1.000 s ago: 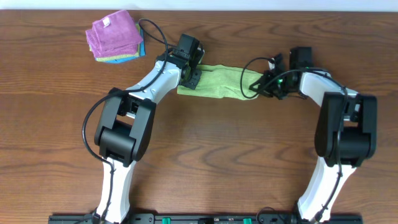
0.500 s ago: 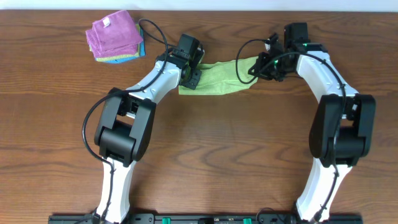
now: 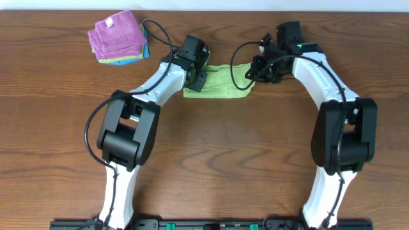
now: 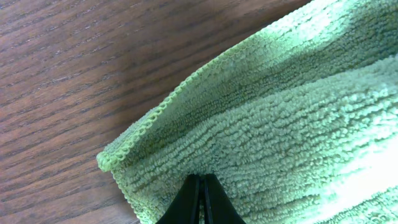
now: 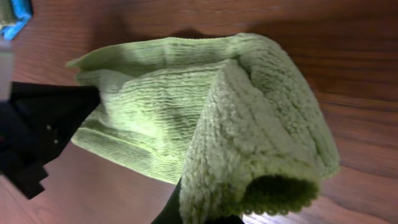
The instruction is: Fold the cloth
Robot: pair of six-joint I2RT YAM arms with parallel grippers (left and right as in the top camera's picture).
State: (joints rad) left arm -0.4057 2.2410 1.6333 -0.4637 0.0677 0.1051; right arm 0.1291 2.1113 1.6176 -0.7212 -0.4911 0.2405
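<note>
The table is carrying one lime-green cloth near its far edge and one stack of cloths at its far left corner. Two arms are standing over it: the left arm and the right arm.

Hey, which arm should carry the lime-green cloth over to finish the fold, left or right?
Right. The right end effector holds the raised end of the lime-green ribbed microfibre cloth, curled toward the middle. The left end effector anchors the other end, which lies flat.

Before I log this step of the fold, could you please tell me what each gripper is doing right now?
Left gripper: shut, pinching the cloth's left end.
Right gripper: shut on the cloth's raised right end.
</note>
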